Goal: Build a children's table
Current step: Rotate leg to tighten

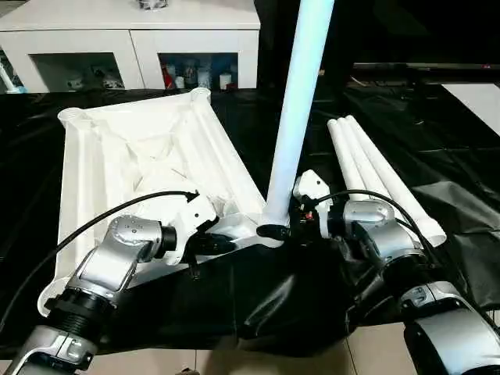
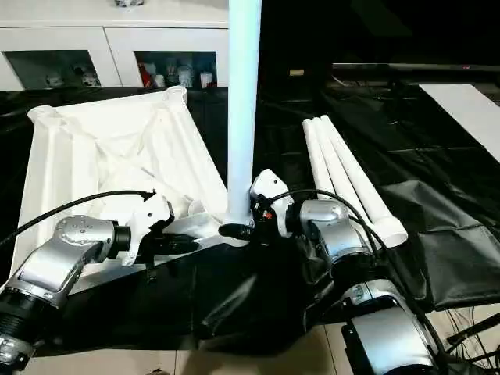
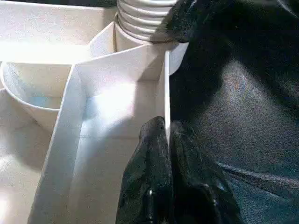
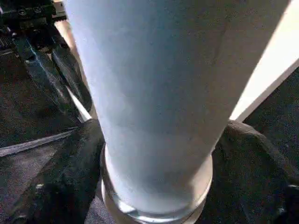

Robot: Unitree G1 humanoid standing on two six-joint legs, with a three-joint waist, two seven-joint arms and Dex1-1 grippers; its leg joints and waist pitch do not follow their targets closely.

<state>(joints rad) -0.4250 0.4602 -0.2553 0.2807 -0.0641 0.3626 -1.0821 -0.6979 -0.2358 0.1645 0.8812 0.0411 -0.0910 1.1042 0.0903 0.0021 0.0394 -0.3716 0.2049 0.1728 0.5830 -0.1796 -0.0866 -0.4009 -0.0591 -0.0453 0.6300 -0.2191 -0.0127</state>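
Note:
The children's table lies upside down on a black sheet, its white top (image 1: 117,156) showing the ribbed underside. One white leg (image 1: 301,94) stands upright in the near corner socket (image 1: 266,225). My right gripper (image 1: 273,231) is at the foot of this leg, with one finger (image 4: 70,168) on each side pressing against the tube. My left gripper (image 1: 226,244) is shut on the thin rim wall (image 3: 166,79) of the top, just left of that socket. Three more legs (image 1: 383,180) lie side by side on the sheet to the right.
A white cabinet (image 1: 133,39) with glass doors stands behind the table top. The black sheet (image 1: 258,297) is wrinkled and hangs over the front edge near my arms. Black cables (image 1: 117,211) run along both forearms.

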